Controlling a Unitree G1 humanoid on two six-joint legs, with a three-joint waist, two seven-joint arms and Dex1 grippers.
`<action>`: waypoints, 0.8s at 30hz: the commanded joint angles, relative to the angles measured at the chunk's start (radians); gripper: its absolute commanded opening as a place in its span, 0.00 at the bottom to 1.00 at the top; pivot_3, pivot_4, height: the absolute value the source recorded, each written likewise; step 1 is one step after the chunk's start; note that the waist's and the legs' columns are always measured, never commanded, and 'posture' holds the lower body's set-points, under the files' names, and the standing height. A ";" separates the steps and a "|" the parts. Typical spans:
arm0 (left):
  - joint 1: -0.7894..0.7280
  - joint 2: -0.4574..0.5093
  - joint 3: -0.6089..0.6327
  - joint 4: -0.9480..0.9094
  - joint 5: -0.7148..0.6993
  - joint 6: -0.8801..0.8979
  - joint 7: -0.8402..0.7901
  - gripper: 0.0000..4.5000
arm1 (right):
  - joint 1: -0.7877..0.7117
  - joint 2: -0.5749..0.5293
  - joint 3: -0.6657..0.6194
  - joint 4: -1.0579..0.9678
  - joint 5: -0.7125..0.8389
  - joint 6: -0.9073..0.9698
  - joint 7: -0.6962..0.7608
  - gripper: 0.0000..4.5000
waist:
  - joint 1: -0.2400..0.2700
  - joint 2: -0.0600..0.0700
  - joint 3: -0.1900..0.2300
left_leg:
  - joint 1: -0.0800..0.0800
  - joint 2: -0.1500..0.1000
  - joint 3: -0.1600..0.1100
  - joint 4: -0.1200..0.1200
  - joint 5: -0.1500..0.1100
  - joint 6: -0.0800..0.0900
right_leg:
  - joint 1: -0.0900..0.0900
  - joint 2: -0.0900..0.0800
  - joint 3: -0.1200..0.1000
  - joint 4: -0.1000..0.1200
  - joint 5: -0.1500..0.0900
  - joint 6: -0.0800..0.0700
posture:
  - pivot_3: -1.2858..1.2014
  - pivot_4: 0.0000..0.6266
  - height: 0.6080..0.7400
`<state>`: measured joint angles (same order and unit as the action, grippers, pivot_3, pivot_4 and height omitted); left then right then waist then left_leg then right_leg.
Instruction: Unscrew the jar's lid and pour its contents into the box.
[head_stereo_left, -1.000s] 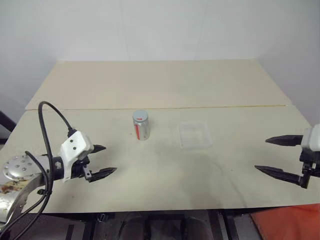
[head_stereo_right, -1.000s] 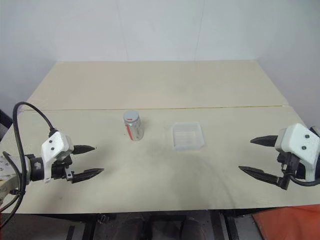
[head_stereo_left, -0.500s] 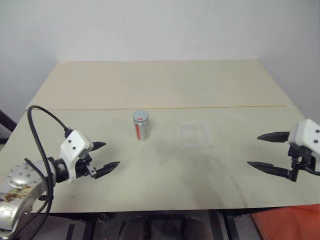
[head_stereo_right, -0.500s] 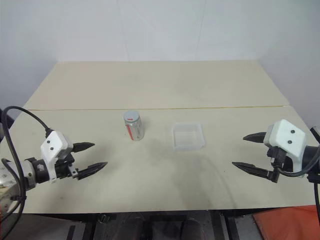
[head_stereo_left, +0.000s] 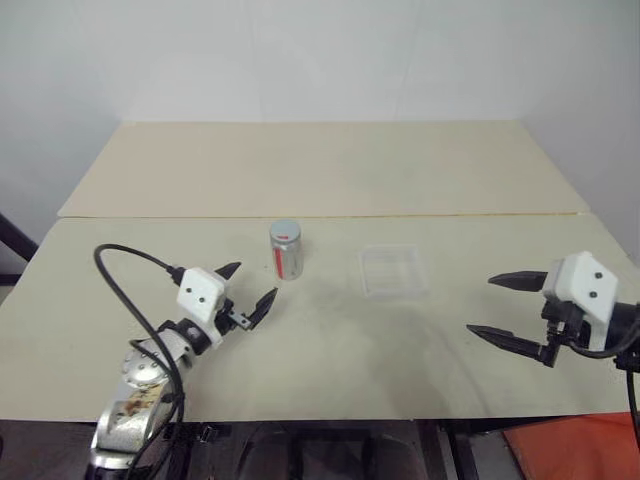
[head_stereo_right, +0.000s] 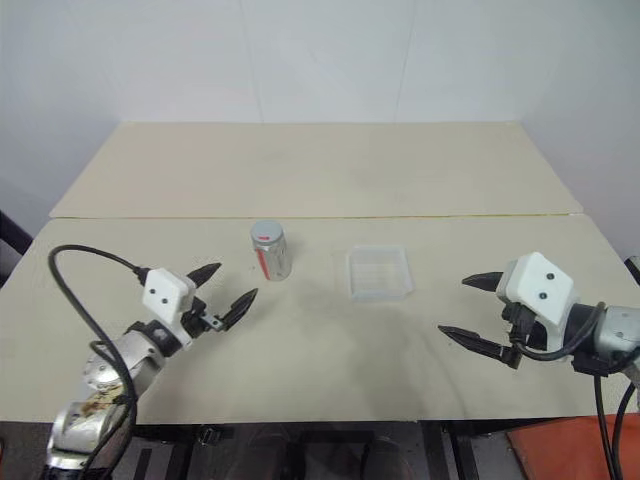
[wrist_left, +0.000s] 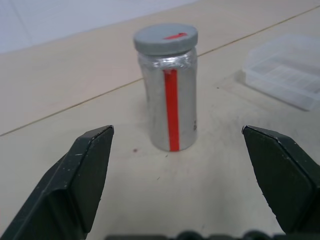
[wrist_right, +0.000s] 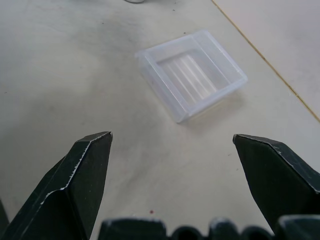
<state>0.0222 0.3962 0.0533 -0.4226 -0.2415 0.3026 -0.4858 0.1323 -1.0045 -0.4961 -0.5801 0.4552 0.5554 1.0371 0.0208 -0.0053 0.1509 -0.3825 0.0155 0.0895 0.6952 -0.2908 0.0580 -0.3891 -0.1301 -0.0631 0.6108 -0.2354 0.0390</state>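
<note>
The jar (head_stereo_left: 285, 249) stands upright mid-table, lid (wrist_left: 165, 39) on, with the box (head_stereo_left: 392, 270) to its right. Left gripper (head_stereo_left: 246, 291) and right gripper (head_stereo_left: 503, 306) hover apart from both, jaws spread wide, empty.

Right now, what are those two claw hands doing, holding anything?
Left gripper: fingers open, holding nothing, pointed at the jar.
Right gripper: fingers open, holding nothing, near the box.

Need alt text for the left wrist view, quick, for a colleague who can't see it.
A silver jar with a red stripe stands upright on the beige table, its grey lid on, centred ahead of the open left pincer. The clear box sits beyond it.
</note>
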 joint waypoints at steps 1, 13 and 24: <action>-0.022 -0.027 -0.027 0.007 0.025 -0.048 0.024 1.00 | 0.009 0.005 -0.039 -0.038 0.014 0.005 -0.018 1.00 | 0.000 0.000 0.000 | 0.000 0.000 0.000 0.000 0.000 0.000 | 0.000 0.000 0.000 0.000 0.000 0.000 | 0.52 0.24 1.00; -0.116 -0.155 -0.097 0.160 0.108 -0.153 0.106 1.00 | 0.023 -0.005 -0.068 -0.082 0.038 0.049 -0.040 1.00 | 0.005 0.000 0.000 | -0.001 0.000 -0.001 0.001 -0.003 0.005 | 0.000 0.000 -0.001 0.000 0.000 0.000 | 0.52 0.24 1.00; -0.227 -0.217 -0.097 0.311 0.159 -0.234 0.181 1.00 | 0.055 0.007 -0.073 -0.091 0.026 0.043 -0.065 1.00 | 0.007 0.000 0.000 | -0.001 0.000 -0.001 0.001 -0.003 0.005 | 0.000 0.000 -0.001 0.000 0.000 0.001 | 0.52 0.24 1.00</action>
<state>-0.1847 0.1885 -0.0446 -0.1161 -0.0822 0.1012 -0.3151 0.1855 -1.0015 -0.5297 -0.6453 0.4826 0.6026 0.9846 0.0279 -0.0055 0.1510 -0.3831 0.0150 0.0889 0.6963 -0.2934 0.0628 -0.3887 -0.1301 -0.0642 0.6106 -0.2351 0.0396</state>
